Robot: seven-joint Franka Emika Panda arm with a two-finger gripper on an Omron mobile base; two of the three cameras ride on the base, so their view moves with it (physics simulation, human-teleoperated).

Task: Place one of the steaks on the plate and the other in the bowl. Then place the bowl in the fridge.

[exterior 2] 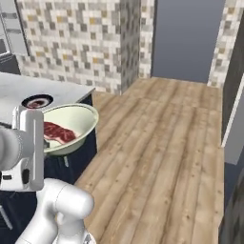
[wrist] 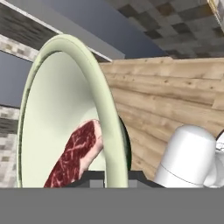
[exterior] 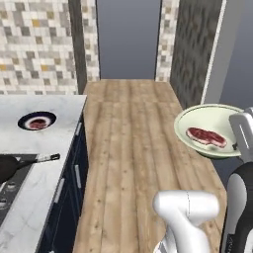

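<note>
Left base view shows the cream-white bowl (exterior: pixel 210 129) held in the air above the wooden floor (exterior: pixel 128 148), a red, white-marbled steak (exterior: pixel 206 137) lying inside; the gripper (exterior: pixel 240 147) is clamped on its rim. The other steak (exterior: pixel 36 123) sits on the dark-rimmed plate (exterior: pixel 36 120) on the counter (exterior: pixel 44 163).

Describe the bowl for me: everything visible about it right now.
The bowl is a cream-white, round, deep dish with a slightly flared rim and a faint greenish tint, looking like glazed ceramic. It hangs in the air above the wooden floor, tilted rather than level, carried at its rim by the gripper, which is shut on it. One raw steak, red with pale marbling, lies inside against the inner wall.
</note>
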